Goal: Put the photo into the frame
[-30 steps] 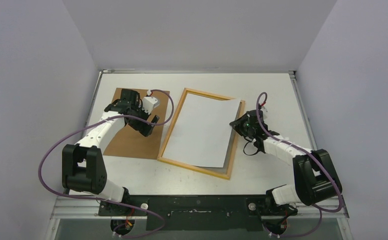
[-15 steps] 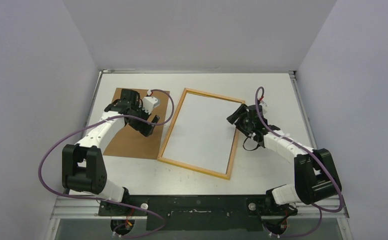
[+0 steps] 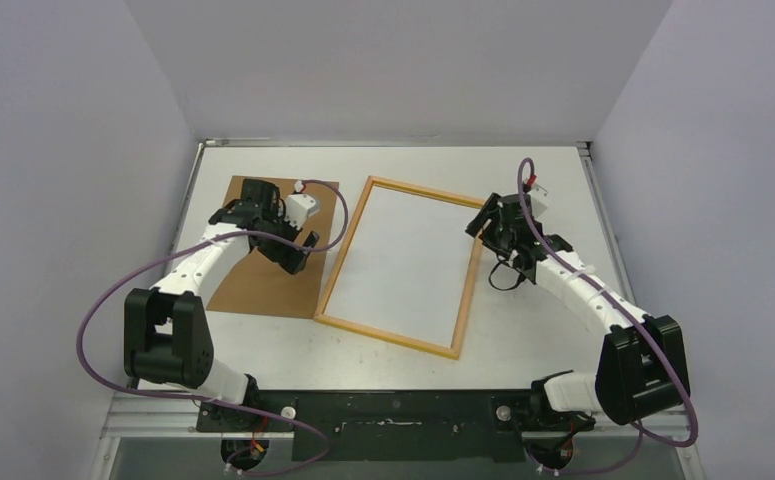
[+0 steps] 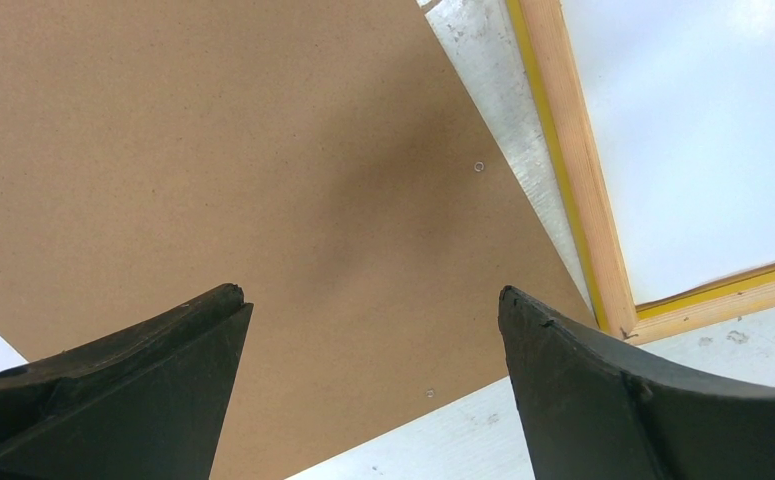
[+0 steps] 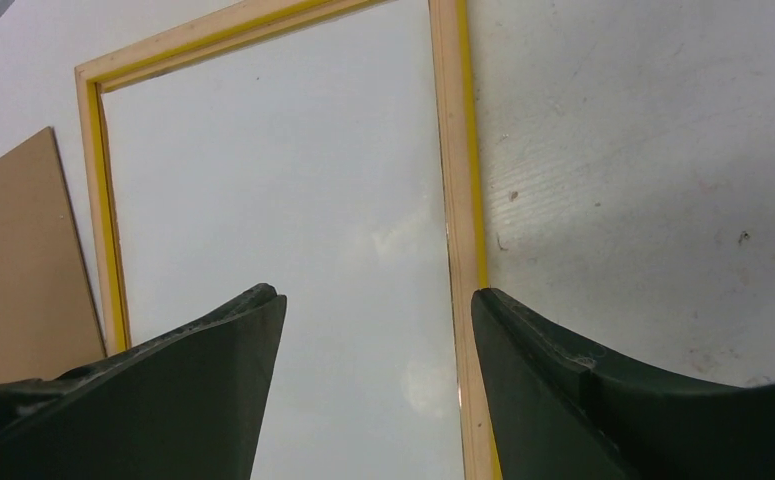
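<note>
The frame (image 3: 387,337) lies flat mid-table, pale wood back up, a yellow strip showing along its rails. Inside it lies the photo (image 3: 403,262), white reverse up, within the rails. My right gripper (image 3: 483,222) hovers over the frame's far right rail, open, nothing between its fingers. In the right wrist view the gripper (image 5: 375,293) looks down on the photo (image 5: 283,170) and the frame's right rail (image 5: 450,150). My left gripper (image 3: 301,250) stands open and empty over the brown backing panel (image 3: 263,270). In the left wrist view that gripper (image 4: 371,295) is above the panel (image 4: 213,150), frame corner (image 4: 573,170) to the right.
The brown panel lies left of the frame, its right edge close to the frame's left rail. White table surface (image 3: 553,190) runs to the right of the frame up to a raised table edge (image 3: 595,190). Grey walls enclose the table.
My right gripper has opened and let go of the photo, which was lying skewed over the far rail and now sits inside the frame. The right arm drew back. The left arm stayed put.
</note>
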{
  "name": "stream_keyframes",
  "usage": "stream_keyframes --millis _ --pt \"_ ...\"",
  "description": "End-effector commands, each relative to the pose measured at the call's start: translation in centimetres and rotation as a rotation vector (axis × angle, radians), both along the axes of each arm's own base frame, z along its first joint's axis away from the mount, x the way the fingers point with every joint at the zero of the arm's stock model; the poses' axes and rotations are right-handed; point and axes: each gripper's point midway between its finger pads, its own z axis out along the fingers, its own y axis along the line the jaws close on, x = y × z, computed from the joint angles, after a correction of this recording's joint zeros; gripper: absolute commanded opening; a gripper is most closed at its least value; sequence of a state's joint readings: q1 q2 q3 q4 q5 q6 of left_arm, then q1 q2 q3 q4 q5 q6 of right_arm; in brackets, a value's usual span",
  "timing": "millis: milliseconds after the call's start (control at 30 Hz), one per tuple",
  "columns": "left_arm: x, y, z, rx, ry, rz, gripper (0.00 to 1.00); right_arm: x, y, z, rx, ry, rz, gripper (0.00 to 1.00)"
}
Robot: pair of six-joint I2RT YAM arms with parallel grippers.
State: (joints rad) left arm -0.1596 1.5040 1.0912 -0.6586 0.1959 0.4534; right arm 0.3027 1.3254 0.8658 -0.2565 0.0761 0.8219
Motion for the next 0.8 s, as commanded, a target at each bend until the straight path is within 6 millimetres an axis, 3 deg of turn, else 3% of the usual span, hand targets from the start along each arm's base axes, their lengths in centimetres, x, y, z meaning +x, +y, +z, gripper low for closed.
stream_keyframes --millis 0,200,333,567,767 --pt "0.0 -0.4 -1.2 -0.002 0.005 -0.039 0.95 -0.1 -1.6 1.2 -0.088 -0.009 -0.025 0.69" --pt "-1.5 -2.2 -3.8 0.025 0.053 -0.130 0.86 -0.7 -2.1 -0.1 -0.095 0.027 -0.007 0.66" --pt "-2.0 -2.6 -5.3 0.065 0.038 -0.158 0.85 -1.2 -1.9 -0.7 -0.099 0.049 0.017 0.65" --pt "-1.7 -2.7 -6.4 0.104 0.022 -0.156 0.85 -1.4 -1.6 -0.5 -0.079 0.043 0.035 0.66" --pt "-2.3 -4.2 -6.8 0.100 0.019 -0.180 0.85 -1.3 -1.8 0.0 -0.060 0.034 0.035 0.66"
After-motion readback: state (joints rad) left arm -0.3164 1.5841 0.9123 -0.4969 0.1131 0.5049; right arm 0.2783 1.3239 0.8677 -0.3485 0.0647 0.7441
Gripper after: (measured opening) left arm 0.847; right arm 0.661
